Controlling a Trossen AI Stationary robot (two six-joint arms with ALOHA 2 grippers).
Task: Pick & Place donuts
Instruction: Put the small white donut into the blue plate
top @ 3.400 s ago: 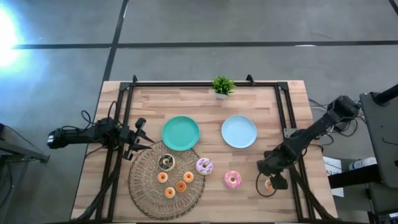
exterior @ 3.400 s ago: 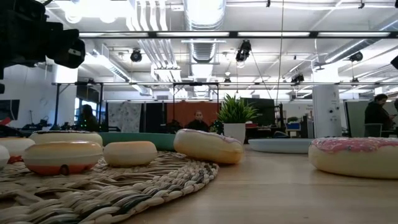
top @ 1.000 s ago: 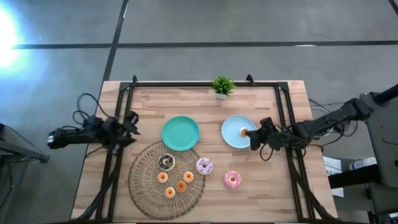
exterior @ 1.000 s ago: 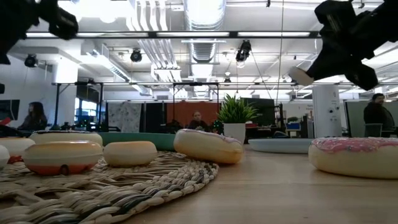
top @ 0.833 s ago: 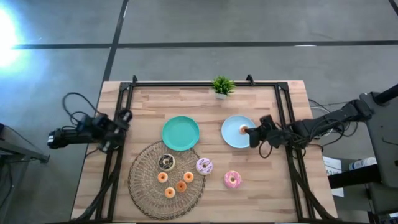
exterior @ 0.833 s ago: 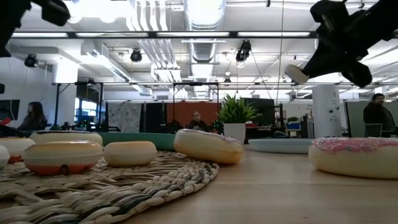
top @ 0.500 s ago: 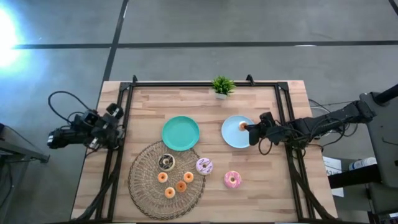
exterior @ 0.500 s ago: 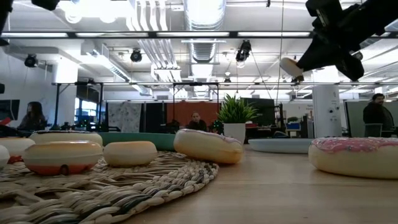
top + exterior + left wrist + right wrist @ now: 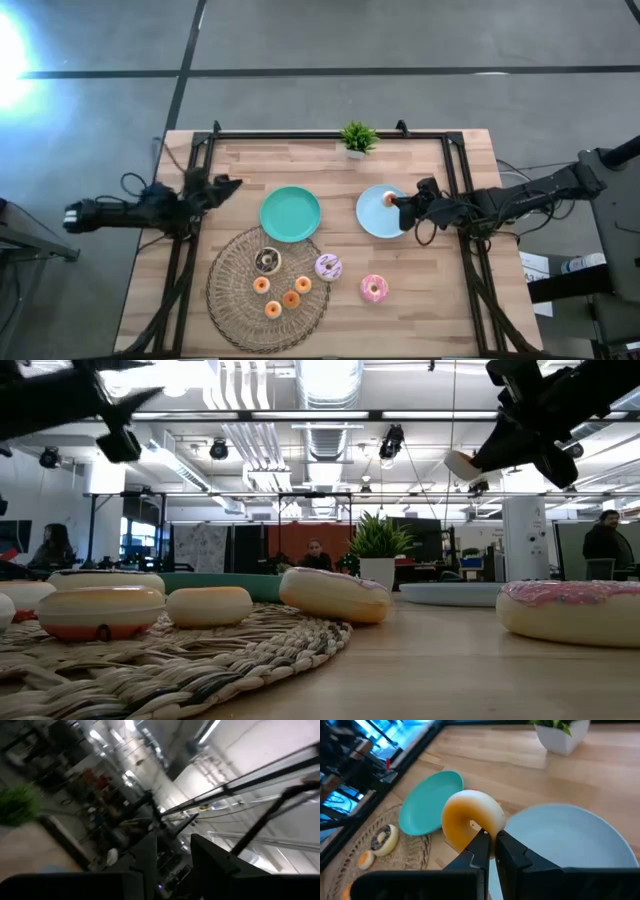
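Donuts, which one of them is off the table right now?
The small orange ring-shaped donut, pinched in the right claw above the round light-blue plate. All the others lie on the woven mat or the wooden table.

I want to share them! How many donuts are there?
8: five on the woven mat, one sprinkled at its edge, one pink on the table, one in the right hand.

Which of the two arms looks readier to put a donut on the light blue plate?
The right one. Its hand already grips a small orange donut above the light blue plate. The left hand is at the table's far left edge, holding nothing.
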